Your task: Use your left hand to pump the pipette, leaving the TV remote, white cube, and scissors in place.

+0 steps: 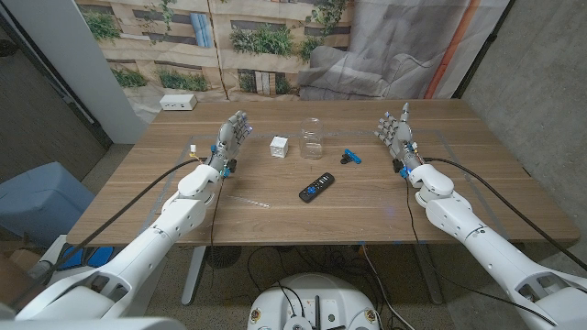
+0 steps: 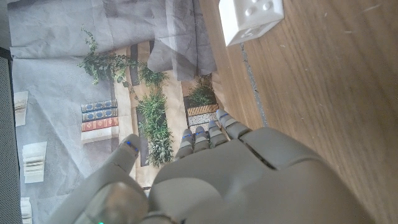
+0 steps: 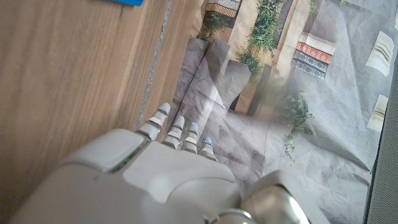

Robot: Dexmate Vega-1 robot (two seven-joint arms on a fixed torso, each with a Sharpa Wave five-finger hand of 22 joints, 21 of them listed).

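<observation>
Clear, thin plastic, the pipette (image 1: 246,200) lay light and soft near the left hand (image 1: 231,137), fingers apart and empty: squeeze its bulb gently.

The desk (image 1: 303,206) is seen from high up in the head view, looking down and forward over both arms. The left wrist view is taken from close behind the left hand (image 2: 236,180), looking along it (the picture is turned). The right wrist view sits just as close behind the right hand (image 3: 161,180). The wood top and the printed backdrop (image 1: 275,37) are shared by all three.
</observation>
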